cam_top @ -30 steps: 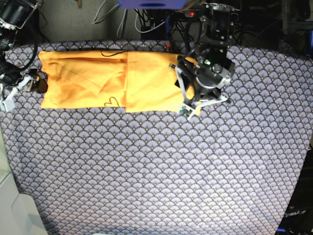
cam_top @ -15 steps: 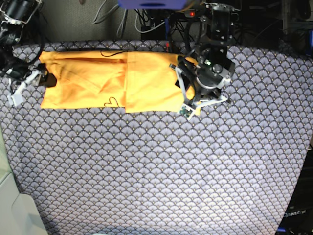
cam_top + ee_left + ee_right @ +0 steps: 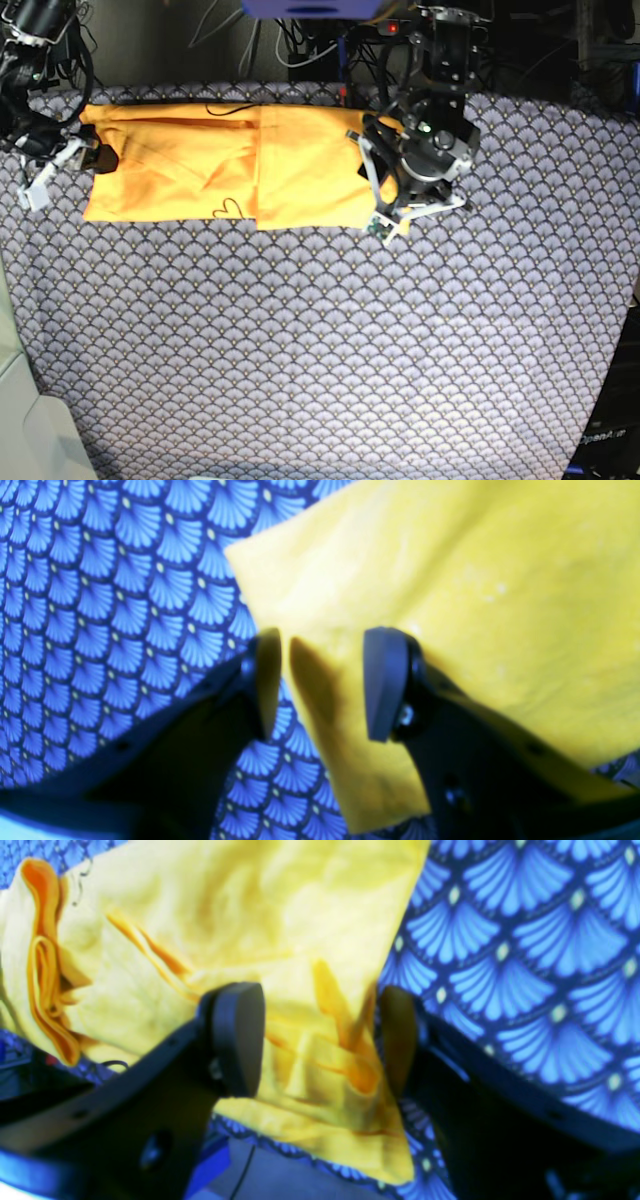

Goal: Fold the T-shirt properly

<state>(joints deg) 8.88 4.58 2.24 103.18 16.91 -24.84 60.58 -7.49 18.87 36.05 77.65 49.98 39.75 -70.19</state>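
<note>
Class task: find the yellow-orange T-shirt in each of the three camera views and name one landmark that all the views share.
Base view: the T-shirt lies as a long band across the upper left of the table.
Left wrist view: its corner fills the upper right, with its edge between the fingers of the left hand.
Right wrist view: its bunched end covers the upper left and centre, between the fingers of the right hand.
Shared landmark: the fan-patterned tablecloth.
</note>
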